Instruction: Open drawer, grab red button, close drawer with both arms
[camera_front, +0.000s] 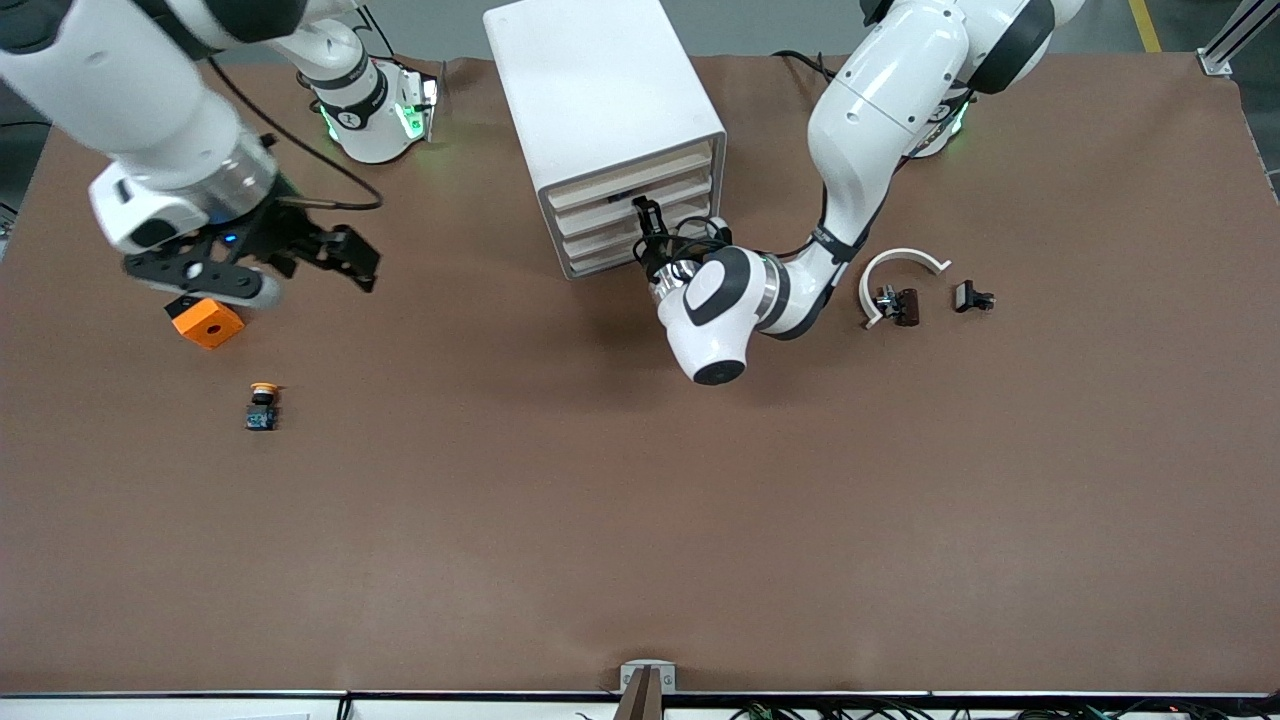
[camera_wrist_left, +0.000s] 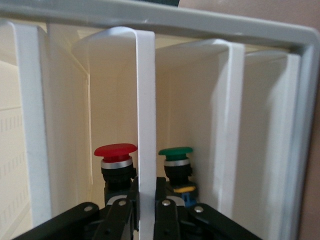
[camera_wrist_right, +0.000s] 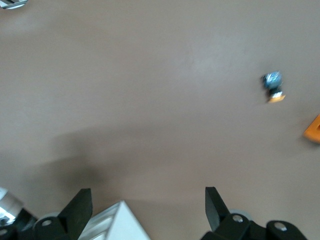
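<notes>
my left gripper was at the front of the white cabinet, its fingers closed on the thin white front lip of a drawer. inside that drawer the red button stood upright, with a green-capped one in a separate drawer on the other side of the lip, both close to my fingers. my right gripper hung with fingers spread wide and empty over the counter toward the right arm's end, above an orange cube. a yellow-capped button lay nearer the front camera than the cube.
</notes>
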